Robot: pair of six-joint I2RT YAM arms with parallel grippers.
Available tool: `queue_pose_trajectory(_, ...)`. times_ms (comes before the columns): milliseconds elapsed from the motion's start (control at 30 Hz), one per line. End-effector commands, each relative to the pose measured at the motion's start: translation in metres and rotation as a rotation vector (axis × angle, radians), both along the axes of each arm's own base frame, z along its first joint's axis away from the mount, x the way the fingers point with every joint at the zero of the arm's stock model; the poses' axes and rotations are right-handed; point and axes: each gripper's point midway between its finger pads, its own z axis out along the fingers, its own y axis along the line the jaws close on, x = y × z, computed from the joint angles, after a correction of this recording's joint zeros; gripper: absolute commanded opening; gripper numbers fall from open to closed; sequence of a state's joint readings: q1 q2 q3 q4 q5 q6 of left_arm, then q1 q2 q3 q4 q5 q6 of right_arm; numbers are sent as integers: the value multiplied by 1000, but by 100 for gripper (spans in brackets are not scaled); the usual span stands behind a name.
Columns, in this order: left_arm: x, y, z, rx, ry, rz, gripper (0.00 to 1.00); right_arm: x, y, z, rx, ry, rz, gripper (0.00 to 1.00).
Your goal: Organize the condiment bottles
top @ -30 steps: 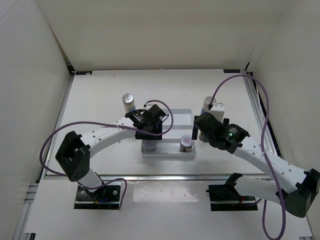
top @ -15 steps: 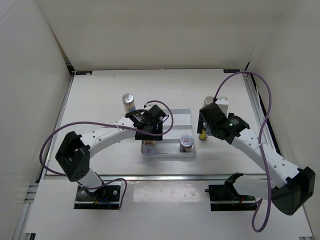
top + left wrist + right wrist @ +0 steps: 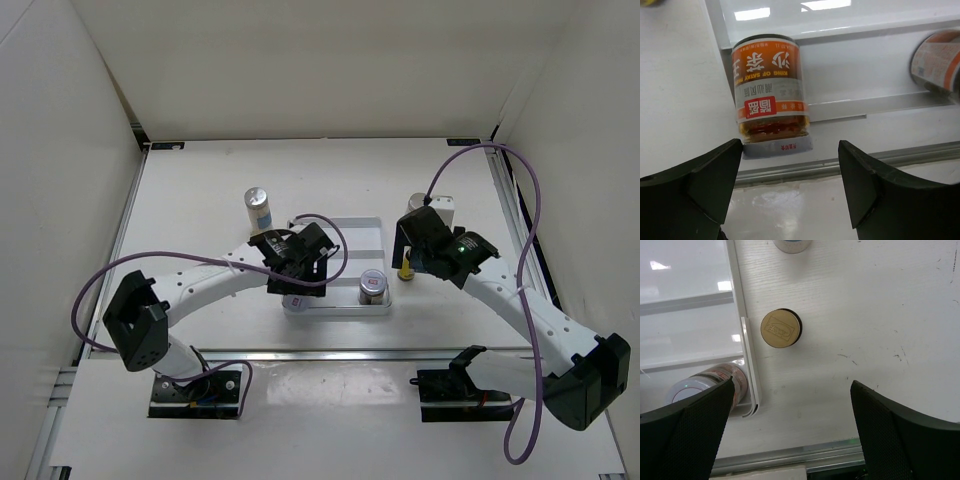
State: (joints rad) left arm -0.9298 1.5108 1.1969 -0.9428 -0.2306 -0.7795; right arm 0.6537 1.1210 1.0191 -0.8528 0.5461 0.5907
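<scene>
A squat orange-labelled jar [image 3: 771, 95] stands in the front left corner of the white tray [image 3: 345, 232]. My left gripper [image 3: 790, 167] is open and empty just short of it, one finger [image 3: 705, 185] on each side, not touching. A second jar [image 3: 372, 287] stands in the tray's front right corner. A slim yellow bottle [image 3: 781, 328] stands just right of the tray. My right gripper [image 3: 790, 440] is open and empty above the table beside it. One tall white bottle [image 3: 258, 207] stands left of the tray. Another [image 3: 441, 209] is partly hidden behind my right arm.
The tray's right rim [image 3: 735, 290] runs close to the yellow bottle. A metal rail [image 3: 330, 352] crosses the table's near edge. White walls enclose the table on three sides. A scrap of yellow [image 3: 650, 2] shows in the left wrist view's top left corner.
My right arm has barely moved and is still over the yellow bottle. My left gripper has drawn slightly toward the near edge, with the jar standing free in the tray.
</scene>
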Motion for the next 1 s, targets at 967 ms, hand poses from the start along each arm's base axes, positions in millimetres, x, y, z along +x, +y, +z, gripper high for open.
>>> queue_pose_trajectory(967, -7, 6, -7, 30, -2, -7, 50, -3, 1, -2, 38, -14, -4, 100)
